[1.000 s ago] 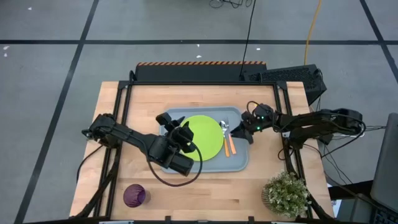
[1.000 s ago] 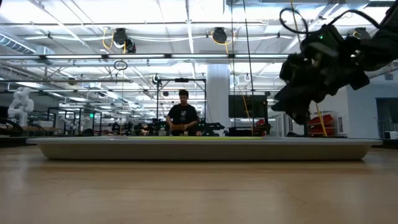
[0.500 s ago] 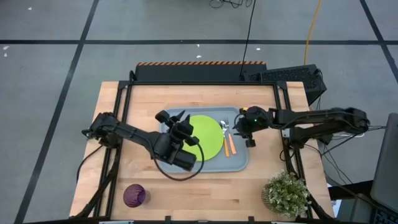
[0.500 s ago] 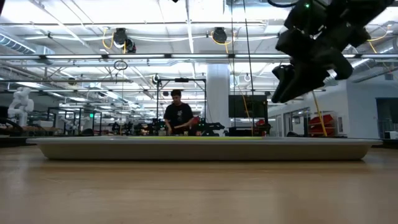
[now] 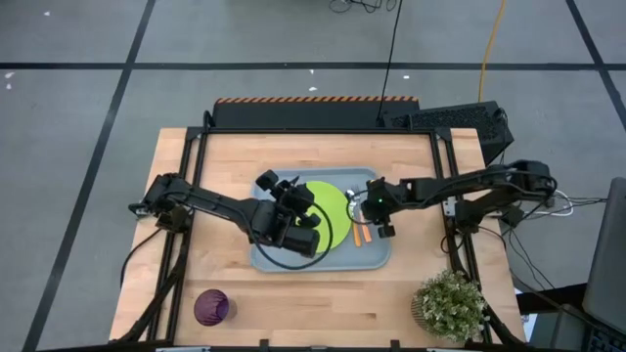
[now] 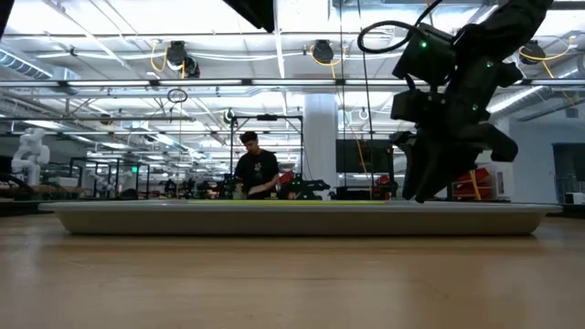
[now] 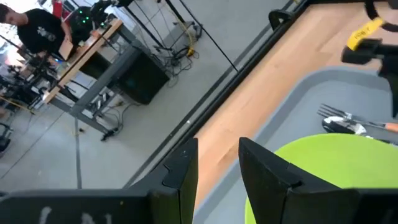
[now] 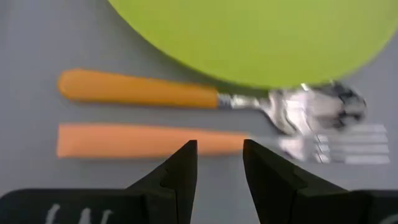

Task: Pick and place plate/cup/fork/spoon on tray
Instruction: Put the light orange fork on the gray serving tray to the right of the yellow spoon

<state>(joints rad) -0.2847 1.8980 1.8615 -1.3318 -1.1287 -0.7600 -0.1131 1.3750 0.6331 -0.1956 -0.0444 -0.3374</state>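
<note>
The lime-green plate [image 5: 331,210] lies flat in the grey-blue tray [image 5: 377,256]. The orange-handled spoon [image 8: 137,90] and fork [image 8: 143,140] lie side by side on the tray floor to the plate's right; they also show in the high view [image 5: 360,233]. My right gripper [image 8: 219,149] points down just above the fork's handle, fingers nearly together and empty; it also shows in the high view [image 5: 372,217] and the low view [image 6: 422,187]. My left gripper [image 7: 217,149] hovers over the plate's left part [image 5: 281,188], fingers nearly together and empty. The purple cup [image 5: 211,307] stands on the table near its front left.
A potted plant [image 5: 450,303] stands at the table's near right corner. A dark box [image 5: 450,122] sits at the far right edge. A person [image 6: 254,174] stands in the room behind the table. Bare wood lies between the cup and the tray.
My right gripper has come down close to the tray. My left gripper has shifted a little toward the right over the plate. Plate, fork and spoon have stayed put.
</note>
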